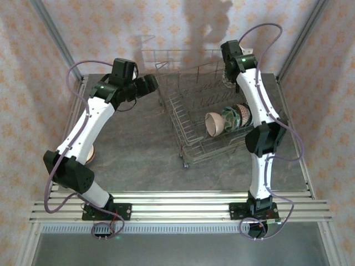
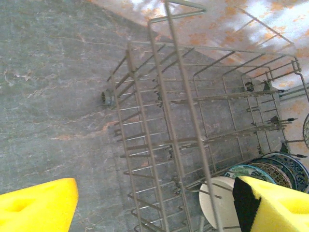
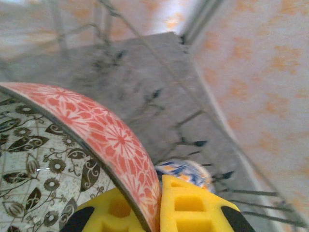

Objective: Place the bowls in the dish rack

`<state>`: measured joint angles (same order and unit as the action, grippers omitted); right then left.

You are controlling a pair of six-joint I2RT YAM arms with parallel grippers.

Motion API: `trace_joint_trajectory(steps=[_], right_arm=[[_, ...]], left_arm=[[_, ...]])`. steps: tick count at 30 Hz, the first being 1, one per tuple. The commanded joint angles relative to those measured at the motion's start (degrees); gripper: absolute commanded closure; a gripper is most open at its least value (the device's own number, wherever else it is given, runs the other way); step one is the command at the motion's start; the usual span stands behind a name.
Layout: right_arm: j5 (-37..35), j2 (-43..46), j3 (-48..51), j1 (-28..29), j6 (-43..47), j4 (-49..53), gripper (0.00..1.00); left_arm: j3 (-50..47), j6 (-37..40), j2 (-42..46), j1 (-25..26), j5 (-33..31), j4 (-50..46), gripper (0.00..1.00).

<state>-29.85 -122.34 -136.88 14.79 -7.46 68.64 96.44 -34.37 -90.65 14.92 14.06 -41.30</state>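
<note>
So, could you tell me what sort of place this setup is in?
Probably a robot test cell dressed as a kitchen: patterned wallpaper panels in metal frame posts, arms bolted to aluminium rails, and a dish rack holding bowls on a stone-look table.

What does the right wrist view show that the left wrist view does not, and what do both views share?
Right wrist: the right gripper shut on the rim of a red-flowered bowl with a leaf pattern inside, seen close up.
Left wrist: the left gripper open, a cream bowl standing in the rack, and patterned bowls lined up behind it.
Both: the wire dish rack and the grey table.
</note>
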Motion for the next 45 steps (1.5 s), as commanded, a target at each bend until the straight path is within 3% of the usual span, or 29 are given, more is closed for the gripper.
trace_joint_trajectory(steps=[1, 12, 22, 45], right_arm=[[-12.8, -2.1, -1.3, 0.0, 4.6, 0.1, 1.00], [-25.6, -12.6, -9.2, -1.6, 11.6, -4.3, 1.00], [-30.4, -17.2, -10.7, -2.2, 18.7, -12.8, 1.00], [-31.1, -22.8, -9.9, -0.2, 23.6, -19.3, 1.00]], left_arm=[[-1.0, 1.6, -1.8, -2.1, 4.7, 3.8, 0.15], [3.0, 2.8, -8.3, -8.8, 11.4, 4.3, 0.15], [4.9, 5.1, -10.9, -11.9, 13.8, 3.1, 0.15], [5.4, 5.0, -11.9, -12.6, 13.9, 2.8, 0.16]])
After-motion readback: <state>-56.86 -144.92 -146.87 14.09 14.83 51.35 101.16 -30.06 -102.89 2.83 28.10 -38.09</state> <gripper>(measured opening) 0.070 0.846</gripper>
